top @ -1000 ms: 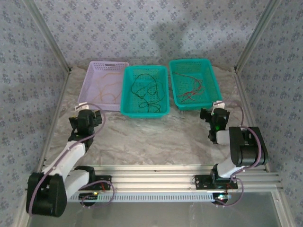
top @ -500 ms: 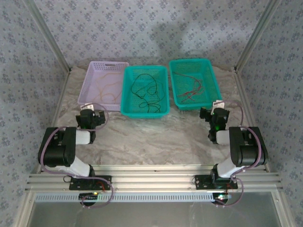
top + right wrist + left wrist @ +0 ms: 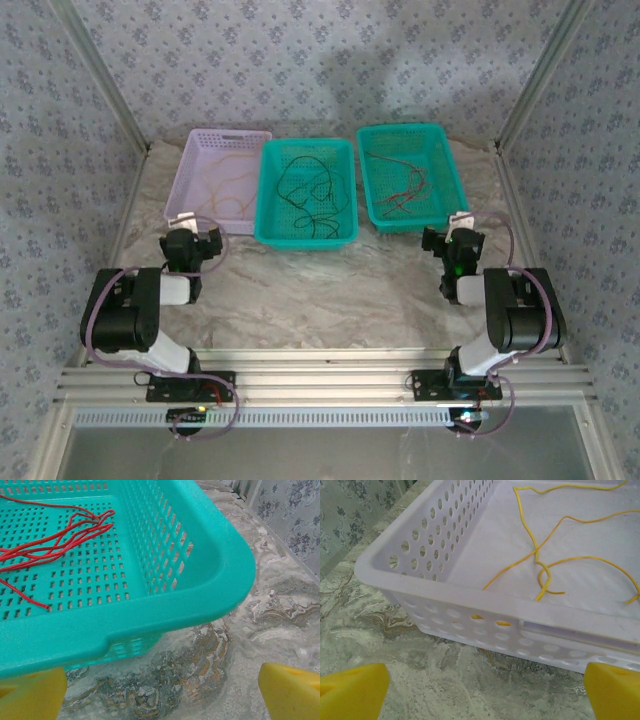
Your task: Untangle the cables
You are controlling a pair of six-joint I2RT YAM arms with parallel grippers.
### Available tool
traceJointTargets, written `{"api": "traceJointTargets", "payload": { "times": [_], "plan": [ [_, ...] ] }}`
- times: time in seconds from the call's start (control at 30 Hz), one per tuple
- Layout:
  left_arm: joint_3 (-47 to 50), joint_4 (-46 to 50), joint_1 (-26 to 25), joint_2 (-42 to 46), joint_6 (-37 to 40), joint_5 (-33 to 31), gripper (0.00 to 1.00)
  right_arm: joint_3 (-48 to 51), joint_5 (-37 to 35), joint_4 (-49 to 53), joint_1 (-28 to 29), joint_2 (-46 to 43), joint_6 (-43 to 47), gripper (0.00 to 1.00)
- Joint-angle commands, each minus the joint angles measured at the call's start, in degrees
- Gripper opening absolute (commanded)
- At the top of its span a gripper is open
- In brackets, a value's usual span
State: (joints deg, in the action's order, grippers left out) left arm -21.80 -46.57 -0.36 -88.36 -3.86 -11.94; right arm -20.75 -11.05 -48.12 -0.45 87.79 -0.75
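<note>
From above I'm seeing yellow cables (image 3: pixel 225 185) lying in the lilac basket (image 3: pixel 178 182), black cables (image 3: pixel 305 195) in the middle basket (image 3: pixel 305 240) and red cables (image 3: pixel 405 188) in the right basket (image 3: pixel 415 225). The wrist cameras are adding this: the left gripper (image 3: pixel 482 695) and right gripper (image 3: pixel 162 695) are sitting with fingers wide apart, near the outer baskets.

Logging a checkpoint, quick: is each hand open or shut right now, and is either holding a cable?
Left hand: open, holding nothing.
Right hand: open, holding nothing.
</note>
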Motion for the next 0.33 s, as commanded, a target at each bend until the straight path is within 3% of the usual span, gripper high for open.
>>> {"api": "traceJointTargets", "payload": {
  "times": [0.0, 0.13, 0.3],
  "plan": [
    [-0.9, -1.9, 0.1, 0.5, 0.8, 0.9, 1.00, -0.3, 0.5, -0.9, 0.0, -0.5, 0.7, 1.00],
    [-1.8, -0.2, 1.0, 0.4, 1.6, 7.0, 1.00, -0.2, 0.5, -0.9, 0.1, -0.5, 0.7, 1.00],
    [-1.7, -0.5, 1.1, 0.4, 1.7, 7.1, 1.00, -0.2, 0.5, -0.9, 0.1, -0.5, 0.7, 1.00]
  ]
}}
